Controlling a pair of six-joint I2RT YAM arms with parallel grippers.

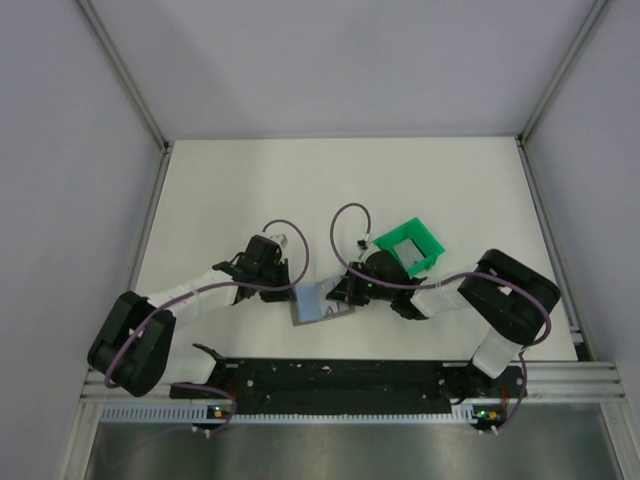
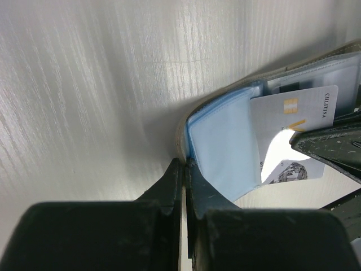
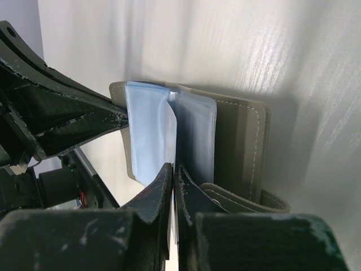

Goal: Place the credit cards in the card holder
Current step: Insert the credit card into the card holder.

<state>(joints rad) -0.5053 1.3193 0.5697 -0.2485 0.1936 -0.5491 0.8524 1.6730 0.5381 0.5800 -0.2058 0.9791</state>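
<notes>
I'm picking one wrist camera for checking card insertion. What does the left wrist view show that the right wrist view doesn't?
Only the left wrist view shows the credit card face-on, with its gold chip and print. It is partly tucked behind a blue pocket, and the right gripper is clamped across it. The right wrist view shows more of the grey stitched cover of the card holder. Both show the blue pockets, the white table, and the left gripper pinching the holder's edge.
</notes>
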